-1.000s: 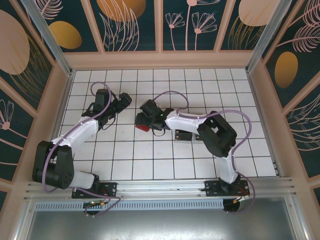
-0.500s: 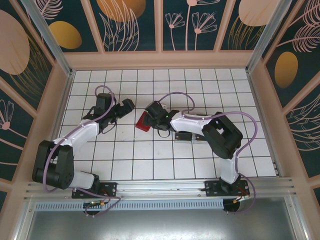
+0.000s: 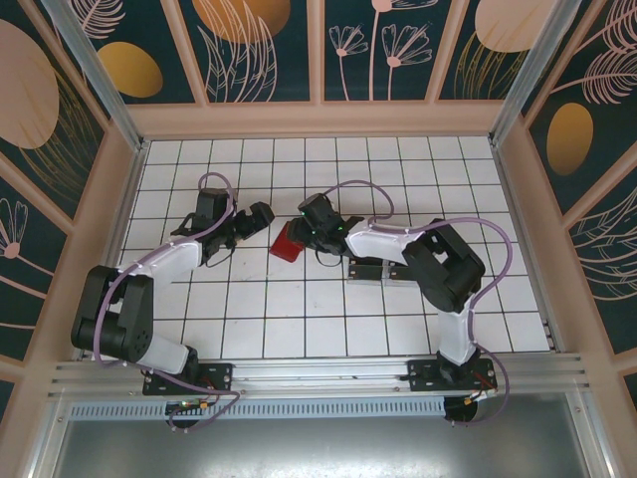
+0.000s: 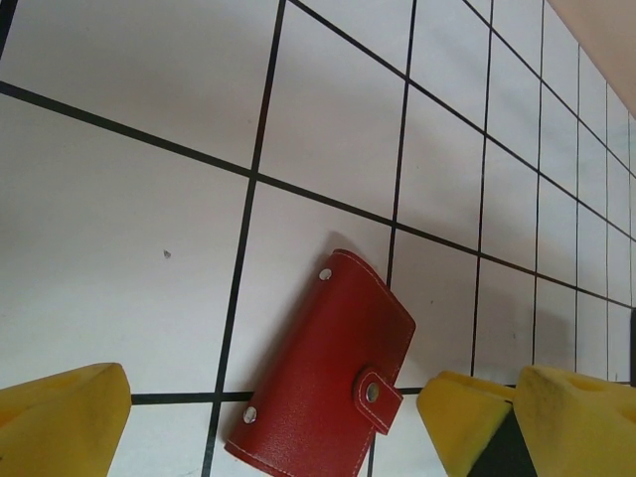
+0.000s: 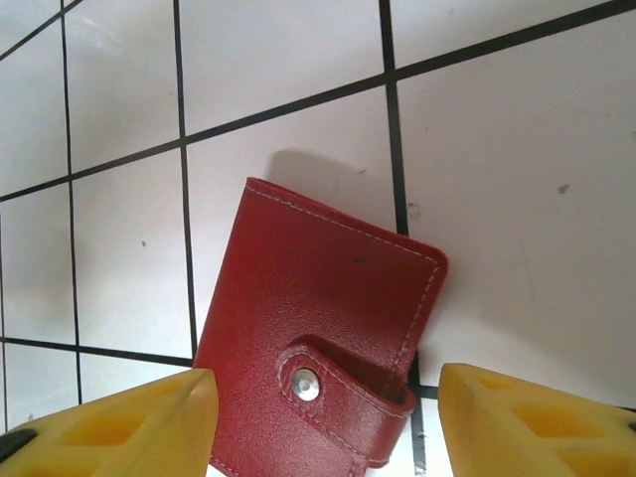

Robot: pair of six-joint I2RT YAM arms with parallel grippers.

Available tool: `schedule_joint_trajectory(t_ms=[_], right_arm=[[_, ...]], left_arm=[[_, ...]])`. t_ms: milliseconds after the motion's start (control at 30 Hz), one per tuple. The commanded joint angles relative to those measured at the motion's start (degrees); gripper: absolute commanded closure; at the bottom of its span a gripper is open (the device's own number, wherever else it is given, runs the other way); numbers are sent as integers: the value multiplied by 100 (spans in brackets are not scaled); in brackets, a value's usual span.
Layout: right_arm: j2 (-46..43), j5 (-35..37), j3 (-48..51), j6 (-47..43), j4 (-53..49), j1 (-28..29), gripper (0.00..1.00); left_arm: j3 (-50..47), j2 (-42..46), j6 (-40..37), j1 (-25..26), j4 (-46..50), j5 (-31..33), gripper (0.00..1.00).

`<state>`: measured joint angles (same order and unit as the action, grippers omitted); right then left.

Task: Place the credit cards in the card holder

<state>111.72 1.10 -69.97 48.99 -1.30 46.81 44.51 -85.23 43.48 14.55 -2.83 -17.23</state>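
Place: robot lab test cell
Work surface: white gridded bench (image 3: 299, 329)
Around the bench: leaf-patterned wall panels (image 3: 259, 50)
Bench's near edge: aluminium mounting rail (image 3: 318, 376)

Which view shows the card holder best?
Right wrist: the card holder is close and large, lying closed on the tiles, with its stitching and snap tab clear. Left wrist shows the card holder smaller, at the frame's bottom edge. Top external gives just a small red patch.
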Motion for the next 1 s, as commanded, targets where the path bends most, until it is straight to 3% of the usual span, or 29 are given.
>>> schedule_joint_trajectory(t_ms=[0,233,400,467,533,700,967], right_arm=[[237,-270,37,141,239,-31,42],[342,-418,103,218,397,-22,50],[381,-477,133,204,469,-40,66],[378,-512,166,199,488,-38,67],[354,-532,209,219,488,-40,66],[151,-541,424,280,542,-2,49],[6,-595,672,428,786,8,47]], left_arm=[[-48,-77,-138,-39,-121,-80,1],[-48,-73,-137,-37,-109,-87,1],[-51,-83,-124,-38,-115,-105,1],[-66,-73,-127,-40,-112,-103,1],[-70,-66,-134,-39,-112,-105,1],[-100,-64,-139,-32,-129,-118,1],[-83,-125,-182,-32,-148,-158,1]])
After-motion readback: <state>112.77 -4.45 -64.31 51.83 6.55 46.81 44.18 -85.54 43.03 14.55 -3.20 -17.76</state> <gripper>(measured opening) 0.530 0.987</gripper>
